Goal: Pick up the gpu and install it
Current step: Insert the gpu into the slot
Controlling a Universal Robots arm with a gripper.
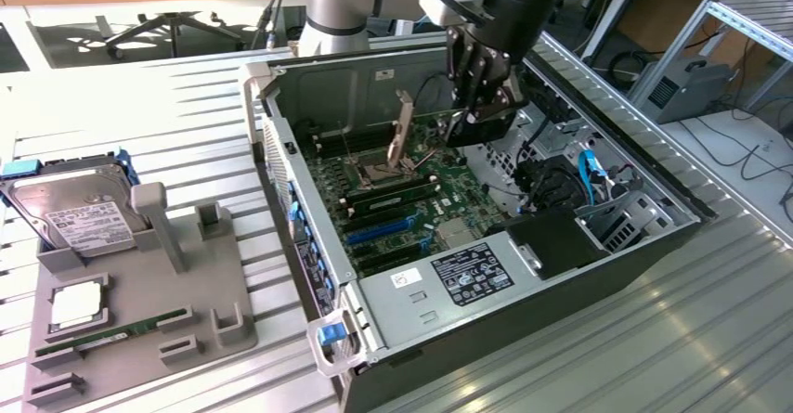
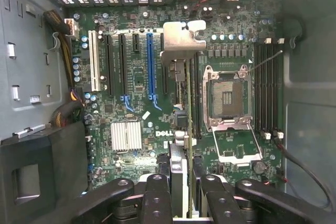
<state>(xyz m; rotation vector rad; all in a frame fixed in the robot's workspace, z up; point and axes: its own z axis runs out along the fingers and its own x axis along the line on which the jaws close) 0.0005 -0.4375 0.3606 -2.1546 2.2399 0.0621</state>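
gpu (image 2: 181,145) is clamped edge-on between the two black fingers of the gripper (image 2: 181,203), hanging over the green motherboard (image 2: 131,85) inside the open computer case (image 1: 371,325). the card is thin and flat, with a bent silver bracket (image 2: 182,40) at its far end. the risk, i think, is alignment: if the card's edge is not exactly over a slot, it can press on the board and bend, or scratch small parts. it seems to hang between the long blue slot (image 2: 149,66) and the open processor socket (image 2: 227,98), whose shiny metal frame is very delicate. farther away, the case's back wall has slotted vents. outside the case, a grey tray (image 1: 136,311) holds a metal hard drive (image 1: 77,216).
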